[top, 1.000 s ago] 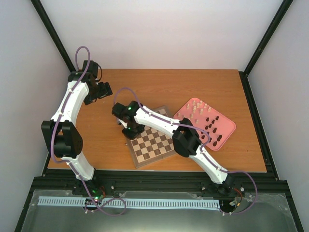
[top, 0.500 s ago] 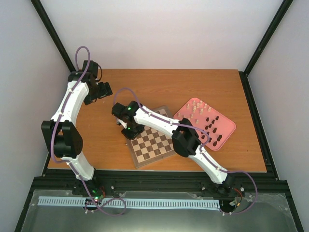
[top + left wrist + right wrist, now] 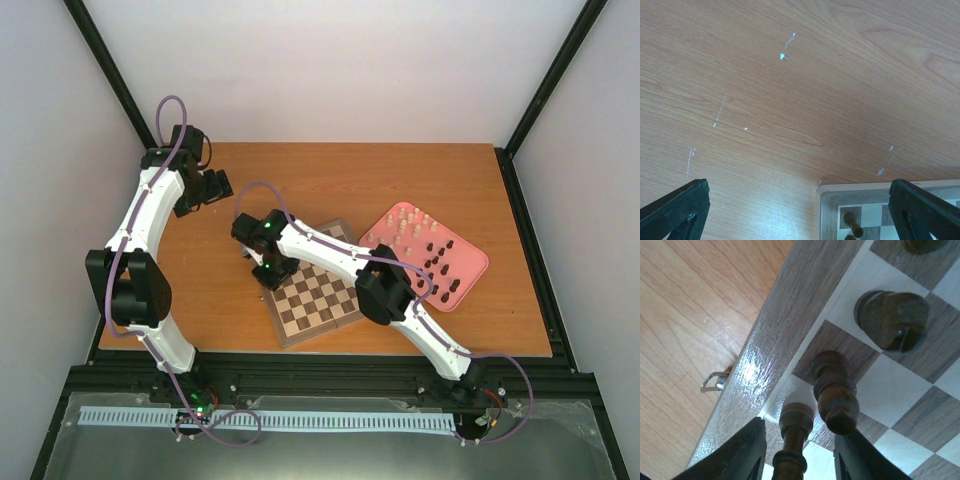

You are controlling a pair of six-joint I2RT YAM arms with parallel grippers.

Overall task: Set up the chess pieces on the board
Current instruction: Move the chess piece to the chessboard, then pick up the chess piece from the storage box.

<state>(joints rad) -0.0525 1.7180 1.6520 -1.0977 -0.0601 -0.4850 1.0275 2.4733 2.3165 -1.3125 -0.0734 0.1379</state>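
Right gripper low over the chessboard's border row. Dark chess piece stands between its fingers, a gap on each side: released. Left gripper spread wide above the bare table.

The left arm is bent at the elbow and reaches forward; the left pincer has its fingers wide apart. The right arm stretches leftward, and the right pincer points down, fingers slightly apart.
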